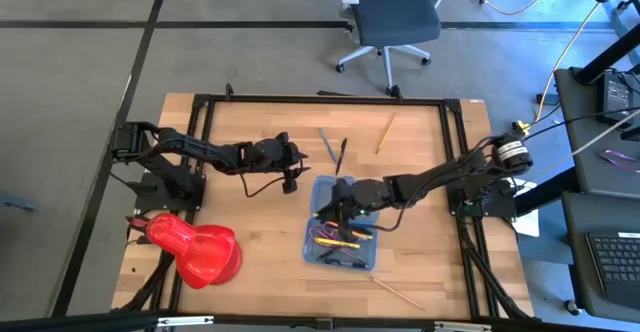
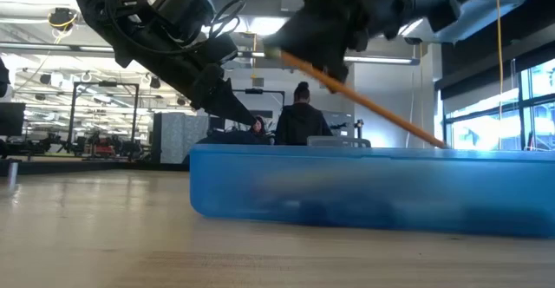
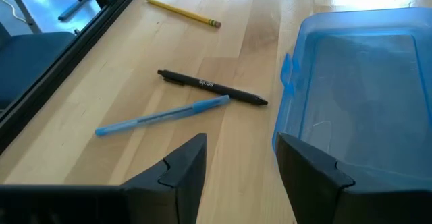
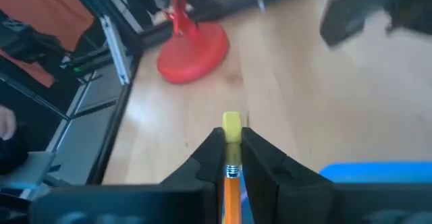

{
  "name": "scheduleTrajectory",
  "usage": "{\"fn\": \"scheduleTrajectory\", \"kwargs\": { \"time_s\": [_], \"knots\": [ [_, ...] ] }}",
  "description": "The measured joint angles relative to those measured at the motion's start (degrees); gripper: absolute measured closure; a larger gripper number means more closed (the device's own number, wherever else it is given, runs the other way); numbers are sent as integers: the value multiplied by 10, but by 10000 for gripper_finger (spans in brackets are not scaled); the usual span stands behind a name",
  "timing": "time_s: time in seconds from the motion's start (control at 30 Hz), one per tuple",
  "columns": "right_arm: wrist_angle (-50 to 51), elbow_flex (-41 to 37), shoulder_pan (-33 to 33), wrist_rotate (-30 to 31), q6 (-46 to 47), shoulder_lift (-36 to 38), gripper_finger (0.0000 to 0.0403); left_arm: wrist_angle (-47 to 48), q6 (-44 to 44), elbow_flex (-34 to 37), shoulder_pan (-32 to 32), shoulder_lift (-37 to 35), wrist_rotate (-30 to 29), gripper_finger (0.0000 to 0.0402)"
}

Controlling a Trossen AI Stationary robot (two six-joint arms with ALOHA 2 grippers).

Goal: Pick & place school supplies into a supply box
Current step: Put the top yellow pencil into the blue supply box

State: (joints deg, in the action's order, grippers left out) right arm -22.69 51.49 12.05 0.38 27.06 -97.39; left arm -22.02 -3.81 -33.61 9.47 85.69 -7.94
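Note:
The blue supply box [image 1: 341,234] lies open on the table's middle and holds a yellow pen, purple scissors [image 1: 324,238] and dark pens. My right gripper [image 1: 340,200] hangs over the box's far end, shut on an orange pencil [image 2: 364,101]. My left gripper [image 1: 291,164] is open just left of the box [image 3: 358,82], touching nothing. A black pen [image 3: 212,86], a blue pen [image 3: 162,116] and a yellow pencil [image 3: 183,13] lie flat on the wood beyond the left gripper [image 3: 239,160]. A plain wood pencil [image 1: 397,293] lies near the table's near edge. My right gripper [image 4: 231,158] pinches the orange pencil between its two fingers just below the yellow eraser end [image 4: 231,126], which sticks out past the fingertips. The pencil is lifted and slants down from the gripper; its lower end [image 2: 438,142] reaches the box's rim, and whether it touches there I cannot tell.
A big glossy red object [image 1: 195,249] sits at the table's near left corner. A black frame runs around the table's edges [image 1: 320,99]. Bare wood shows left of the box and along the right side. People sit in the room behind the table [image 2: 301,114].

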Motion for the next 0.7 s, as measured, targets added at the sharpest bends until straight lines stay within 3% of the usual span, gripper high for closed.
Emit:
{"fn": "scheduleTrajectory", "kwargs": {
  "time_s": [0.3,0.7],
  "knots": [
    [15,0,0,-21,14,-54,357,0,0,0,0,0,0,231],
    [55,1,0,-35,11,-62,357,0,0,0,0,0,1,233]
  ]
}}
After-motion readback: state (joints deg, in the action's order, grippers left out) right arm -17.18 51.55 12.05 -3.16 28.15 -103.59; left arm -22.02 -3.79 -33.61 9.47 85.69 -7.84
